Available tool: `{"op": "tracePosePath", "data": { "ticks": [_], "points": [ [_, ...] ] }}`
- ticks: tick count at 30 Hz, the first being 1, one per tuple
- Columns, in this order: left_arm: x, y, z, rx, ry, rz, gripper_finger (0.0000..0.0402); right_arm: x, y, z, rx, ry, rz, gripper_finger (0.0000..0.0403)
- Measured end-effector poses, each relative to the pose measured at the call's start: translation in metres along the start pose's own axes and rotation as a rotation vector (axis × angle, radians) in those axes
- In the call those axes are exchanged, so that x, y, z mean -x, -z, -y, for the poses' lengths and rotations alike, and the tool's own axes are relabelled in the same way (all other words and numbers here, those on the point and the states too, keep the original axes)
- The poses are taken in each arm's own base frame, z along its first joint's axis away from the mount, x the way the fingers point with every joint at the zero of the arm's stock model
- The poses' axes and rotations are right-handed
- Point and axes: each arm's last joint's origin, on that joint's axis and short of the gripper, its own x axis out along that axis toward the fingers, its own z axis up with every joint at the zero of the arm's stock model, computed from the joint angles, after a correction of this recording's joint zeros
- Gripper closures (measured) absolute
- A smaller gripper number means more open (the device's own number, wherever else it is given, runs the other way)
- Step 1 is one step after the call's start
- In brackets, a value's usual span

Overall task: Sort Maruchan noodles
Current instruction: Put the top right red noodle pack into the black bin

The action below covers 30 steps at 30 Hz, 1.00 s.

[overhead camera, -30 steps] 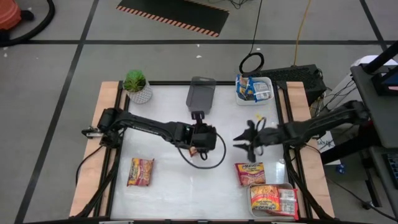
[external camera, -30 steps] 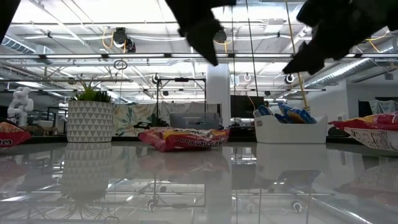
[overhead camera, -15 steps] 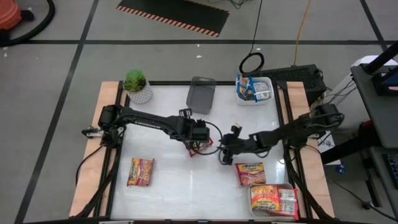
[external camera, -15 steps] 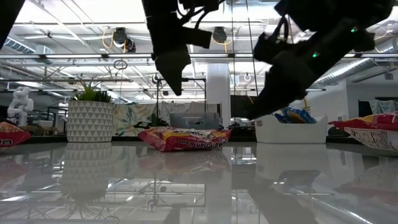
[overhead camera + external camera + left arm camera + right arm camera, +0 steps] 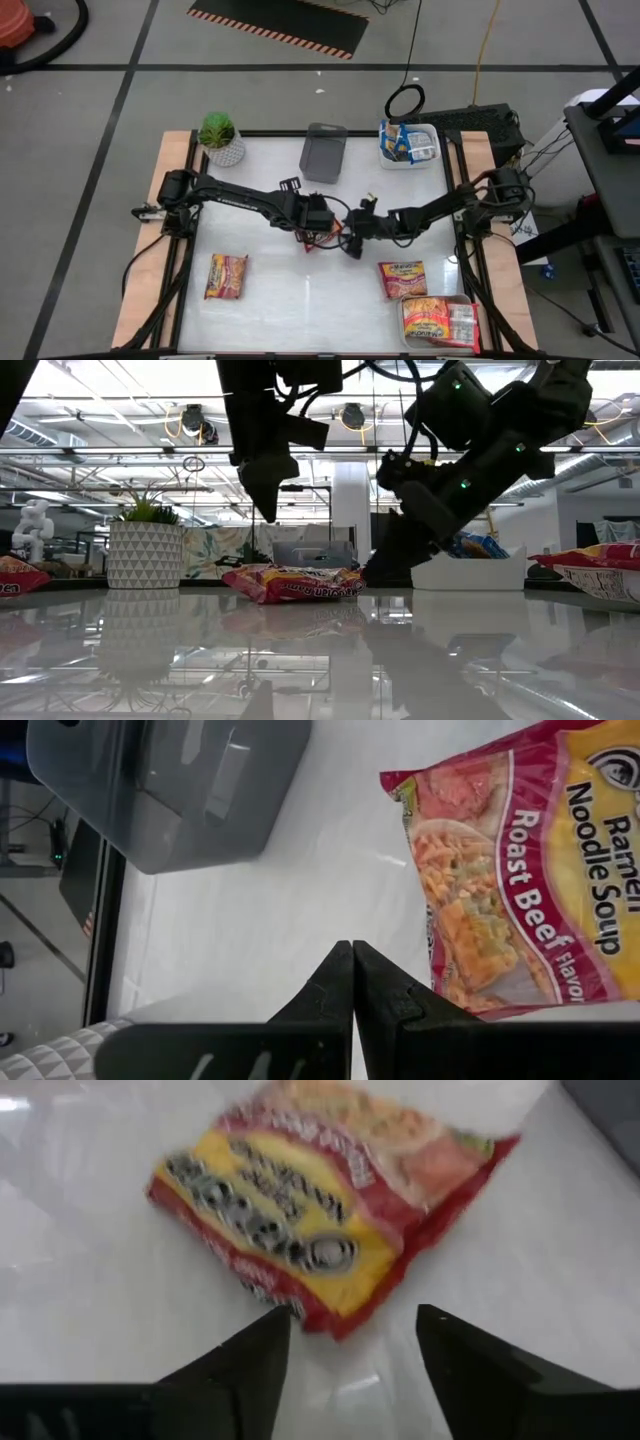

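Note:
A red-and-yellow Roast Beef noodle packet (image 5: 295,582) lies flat on the middle of the table; it also shows in the high view (image 5: 320,239). My left gripper (image 5: 353,960) is shut and empty, hanging above the packet's left part (image 5: 268,508). My right gripper (image 5: 350,1335) is open and low, slanting down at the packet's right end (image 5: 385,570). Its fingers stand just short of the packet's near edge (image 5: 320,1315), and I see no touch. One more packet (image 5: 227,275) lies near left and another (image 5: 401,278) near right.
A grey tray (image 5: 324,153) sits at the far middle. A white tray (image 5: 408,143) with blue packets is far right. A tray with packets (image 5: 437,320) is at the near right corner. A potted plant (image 5: 220,138) stands far left. Bare table lies between the near packets.
My right gripper has gone toward the table's left edge and down, from well right of the middle packet to just beside its right end. My left gripper has shifted a little toward the left edge and come lower above the packet. The packet has stayed flat in place.

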Motion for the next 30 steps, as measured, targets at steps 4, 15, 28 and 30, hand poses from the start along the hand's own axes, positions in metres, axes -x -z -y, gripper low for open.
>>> {"op": "tracePosePath", "data": {
  "ticks": [4, 15, 28, 30],
  "points": [
    [0.002, 0.001, 0.003, -0.008, 0.002, 0.005, 0.0398, -0.002, -0.003, 0.003, 0.002, -0.006, 0.018, 0.0166],
    [0.008, 0.003, 0.012, -0.029, 0.013, 0.029, 0.0398, -0.006, -0.010, 0.017, -0.016, -0.077, 0.016, 0.0226],
    [0.018, 0.007, 0.028, -0.052, 0.031, 0.064, 0.0398, 0.017, -0.031, 0.015, 0.068, -0.157, 0.111, 0.0398],
    [0.021, 0.008, 0.031, -0.053, 0.035, 0.069, 0.0398, 0.029, -0.037, 0.014, 0.078, -0.155, 0.128, 0.0401]
  ]
}}
